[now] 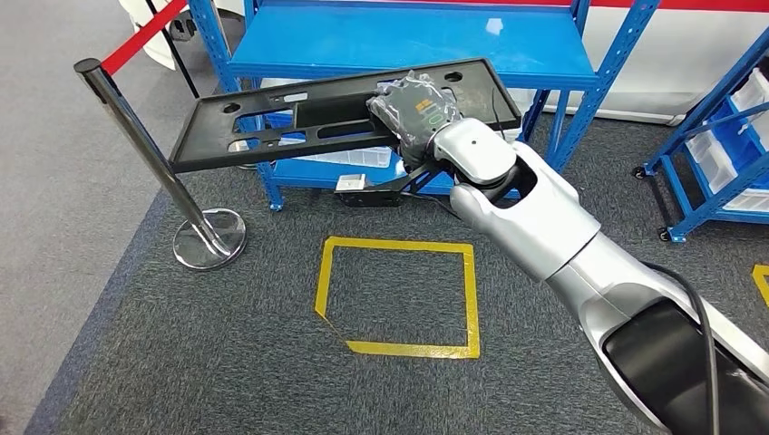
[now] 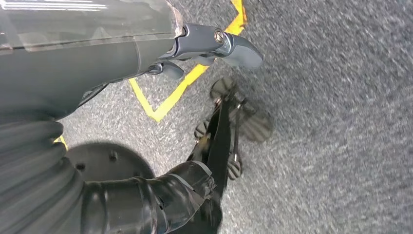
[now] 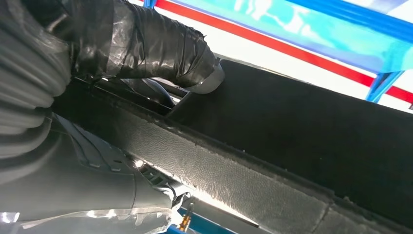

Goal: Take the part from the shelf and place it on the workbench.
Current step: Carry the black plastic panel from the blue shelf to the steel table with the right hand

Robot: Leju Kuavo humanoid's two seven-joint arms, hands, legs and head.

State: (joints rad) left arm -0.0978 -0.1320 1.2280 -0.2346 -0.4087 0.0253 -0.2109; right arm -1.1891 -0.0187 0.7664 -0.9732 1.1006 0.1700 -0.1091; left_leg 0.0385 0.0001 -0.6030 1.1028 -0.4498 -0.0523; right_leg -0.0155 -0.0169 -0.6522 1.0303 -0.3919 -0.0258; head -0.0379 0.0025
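- The right hand (image 1: 413, 113), covered in clear plastic film, holds the long flat black plastic part with cut-out openings (image 1: 299, 118); its fingers are closed over the part's right portion.
- The part is in the air in front of the blue metal shelf (image 1: 408, 45), tilted so that its left end hangs lower, above the dark grey carpet floor (image 1: 181, 344).
- In the right wrist view, a taped dark thumb (image 3: 146, 44) reaches over the textured edge of the part (image 3: 292, 126).
- The left hand (image 2: 195, 48) hangs above the carpet, holding nothing; its grey fingers are stretched out and the dark taped thumb is below them.
- A yellow tape rectangle (image 1: 399, 245) is marked on the floor below the part.
- A chrome barrier post with a round base (image 1: 145, 136) stands left of the shelf, with a red belt (image 1: 145, 36) attached.
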